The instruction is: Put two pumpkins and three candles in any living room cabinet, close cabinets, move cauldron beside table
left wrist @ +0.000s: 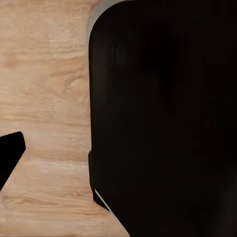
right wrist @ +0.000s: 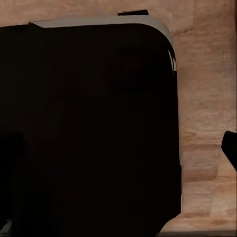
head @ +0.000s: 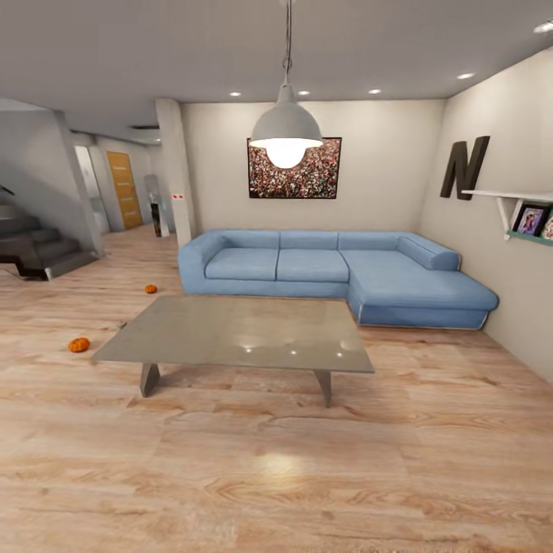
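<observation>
You had two small orange pumpkins [head: 78,345] [head: 150,289] lying left of the grey low table [head: 238,334]; dark robot housing [left wrist: 163,118] blocked both wrist views, grip states unreadable

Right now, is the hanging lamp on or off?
On. The bulb of the hanging lamp glows bright white under its grey shade, and the coffee table reflects light.

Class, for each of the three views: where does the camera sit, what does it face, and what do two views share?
Head: high up, facing a grey low table, blue corner sofa and two orange pumpkins.
Left wrist: looks down past a black robot body part at pale wooden floor.
Right wrist: likewise.
Both wrist views share floor and dark body.
</observation>
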